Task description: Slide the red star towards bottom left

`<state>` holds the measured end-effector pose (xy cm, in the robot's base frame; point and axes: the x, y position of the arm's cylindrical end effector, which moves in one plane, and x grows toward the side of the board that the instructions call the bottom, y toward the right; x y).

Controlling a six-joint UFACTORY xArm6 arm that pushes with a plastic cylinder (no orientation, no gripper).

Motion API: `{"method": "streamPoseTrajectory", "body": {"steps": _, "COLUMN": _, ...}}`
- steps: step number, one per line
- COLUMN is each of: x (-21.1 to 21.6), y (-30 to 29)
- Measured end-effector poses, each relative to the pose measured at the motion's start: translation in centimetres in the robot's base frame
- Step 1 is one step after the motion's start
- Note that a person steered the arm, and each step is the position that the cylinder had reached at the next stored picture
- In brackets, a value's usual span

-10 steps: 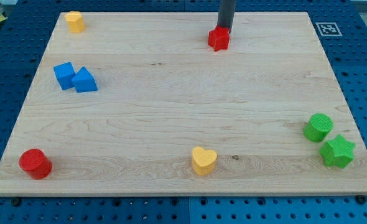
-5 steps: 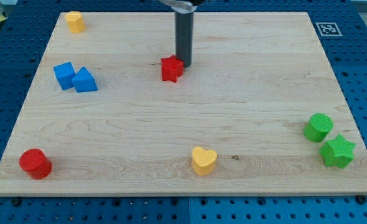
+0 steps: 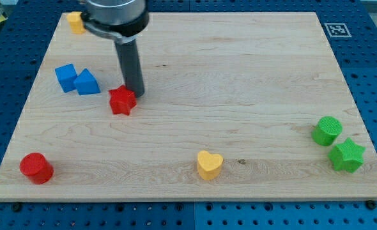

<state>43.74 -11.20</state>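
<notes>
Camera view shows my tip, a bare rod with no jaws to open or close, touching the red star's upper-right side, having driven it from the board's top down-left beside the blue blocks, so progress looks good.

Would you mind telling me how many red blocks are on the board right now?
2. The red star lies left of centre, touching my tip on its upper right. The red cylinder stands near the bottom-left corner. The arm hides no other.
</notes>
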Motion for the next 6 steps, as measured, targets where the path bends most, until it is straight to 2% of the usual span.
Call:
{"method": "streamPoseTrajectory", "body": {"steps": 4, "x": 8.0, "y": -7.8}}
{"method": "streamPoseTrajectory", "body": {"steps": 5, "x": 8.3, "y": -8.5}}
{"method": "streamPoseTrajectory", "body": {"steps": 6, "x": 6.9, "y": -5.4}}
